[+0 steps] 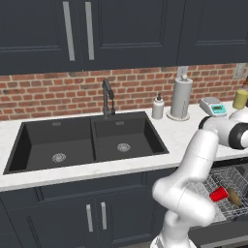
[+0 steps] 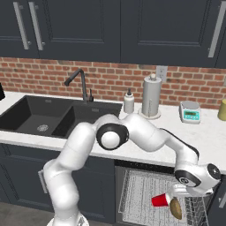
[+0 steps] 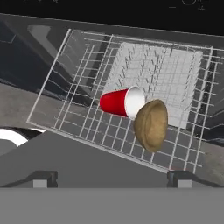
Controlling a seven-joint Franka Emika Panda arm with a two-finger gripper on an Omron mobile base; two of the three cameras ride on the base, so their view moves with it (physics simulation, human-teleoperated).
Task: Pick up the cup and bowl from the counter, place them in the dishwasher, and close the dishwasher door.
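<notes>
Red cup (image 3: 118,102) on its side touching bowl (image 3: 151,124) in dishwasher rack (image 3: 83,65), fingers (image 3: 40,178) apart

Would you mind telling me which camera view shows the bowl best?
The hand view: the bowl lies unobstructed on its side in the rack, touching the cup. The right base view shows it smaller, partly under the gripper; the left base view shows a sliver.
</notes>
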